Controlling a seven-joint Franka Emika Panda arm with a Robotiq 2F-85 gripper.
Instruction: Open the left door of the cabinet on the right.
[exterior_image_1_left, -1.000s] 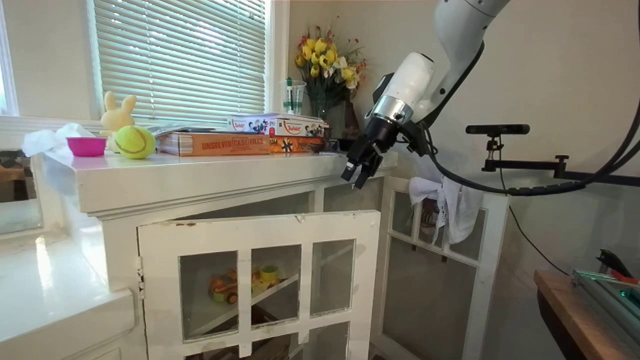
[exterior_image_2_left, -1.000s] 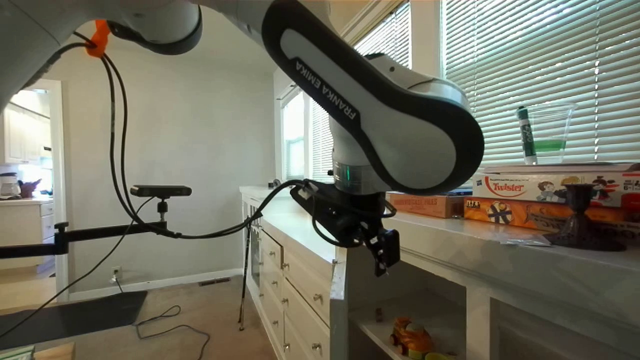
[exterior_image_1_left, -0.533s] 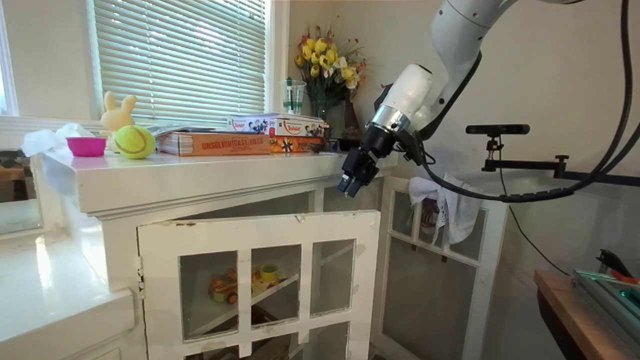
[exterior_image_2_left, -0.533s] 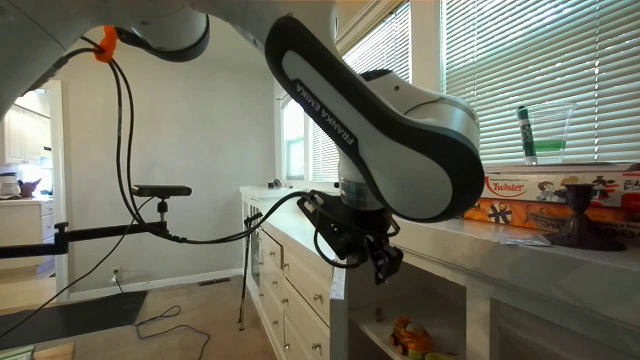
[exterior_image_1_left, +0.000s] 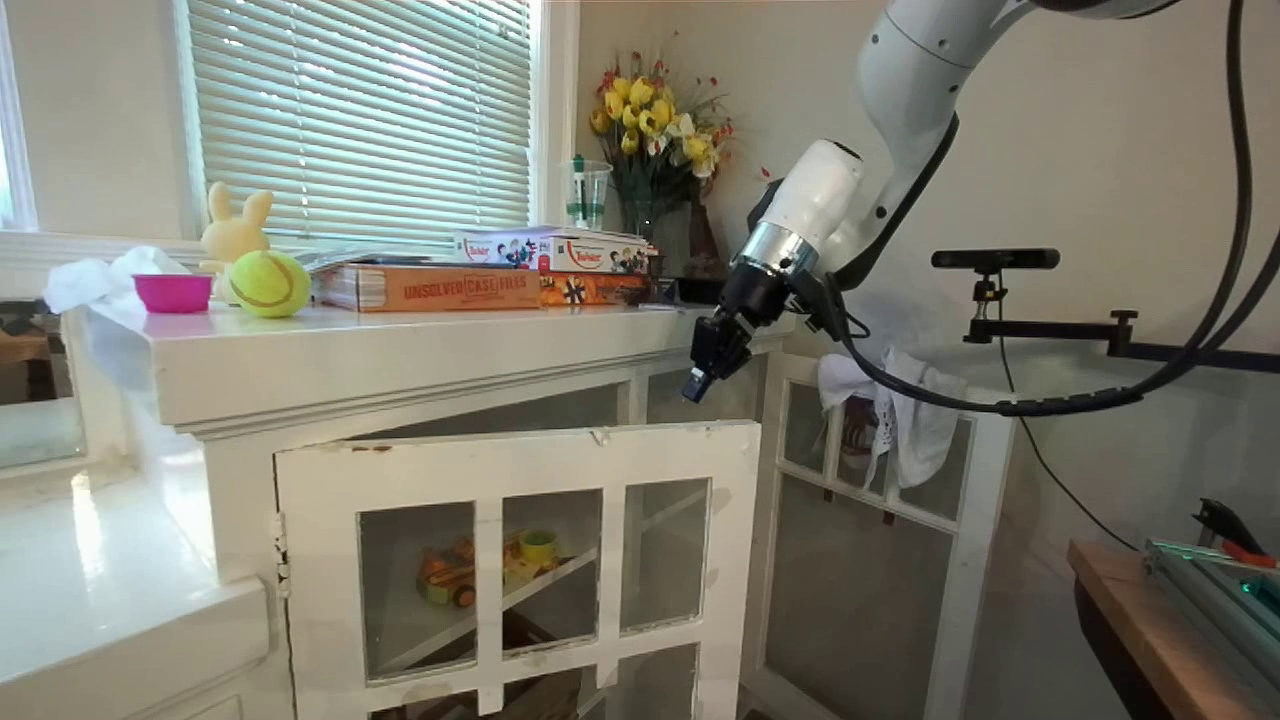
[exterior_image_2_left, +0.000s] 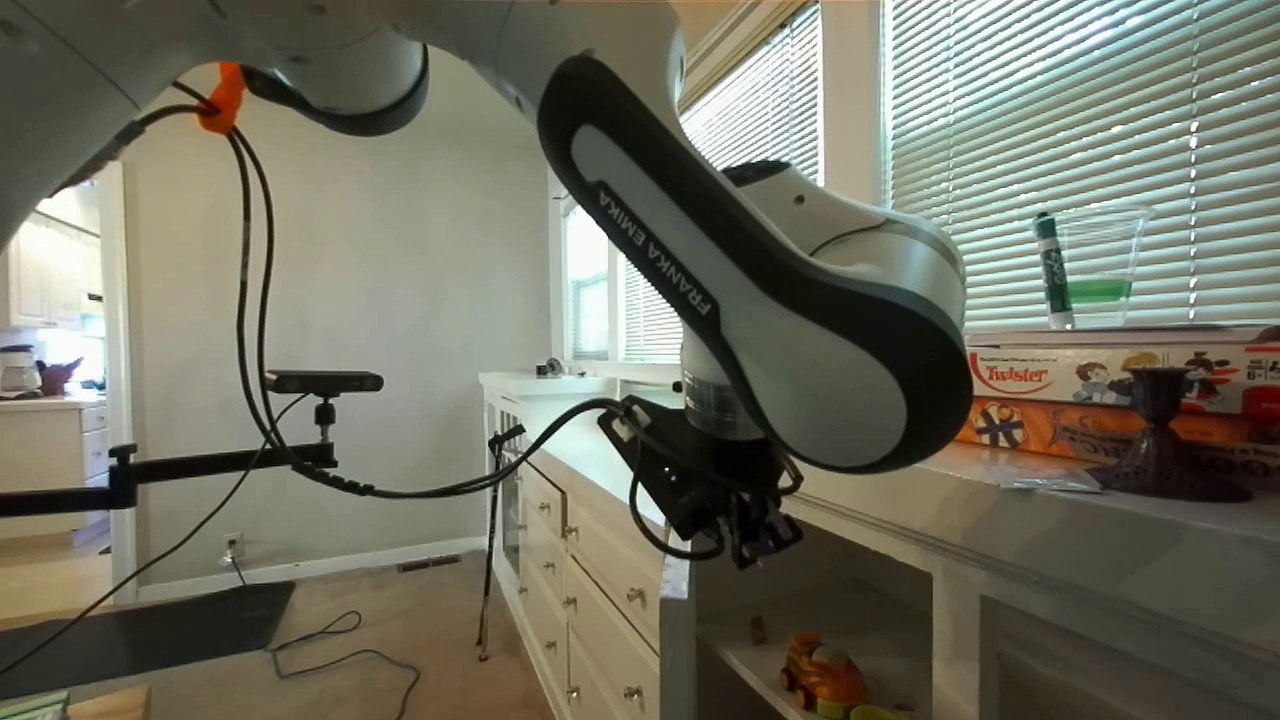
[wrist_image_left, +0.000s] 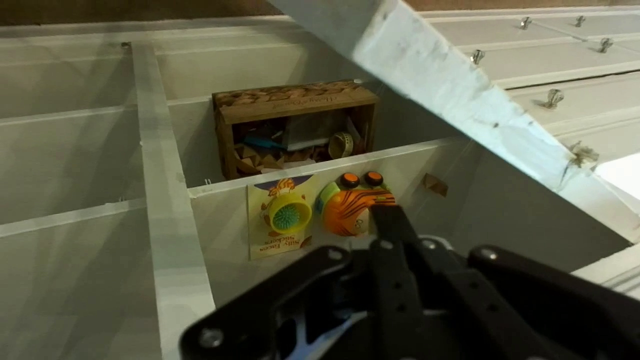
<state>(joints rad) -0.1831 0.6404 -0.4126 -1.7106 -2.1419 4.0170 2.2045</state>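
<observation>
I'm hovering the pressed-together claw (exterior_image_1_left: 698, 385) off the counter's front edge (exterior_image_1_left: 450, 352). The left door (exterior_image_1_left: 612, 560) is standing ajar, inner face toward the claw.

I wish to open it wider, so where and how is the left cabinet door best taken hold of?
On the left cabinet door, I would grip the top rail near the free corner, farthest from the hinge. Let the hand come from above, one jaw each side: the door looks thin and stands partly open, so both faces seem reachable.
</observation>
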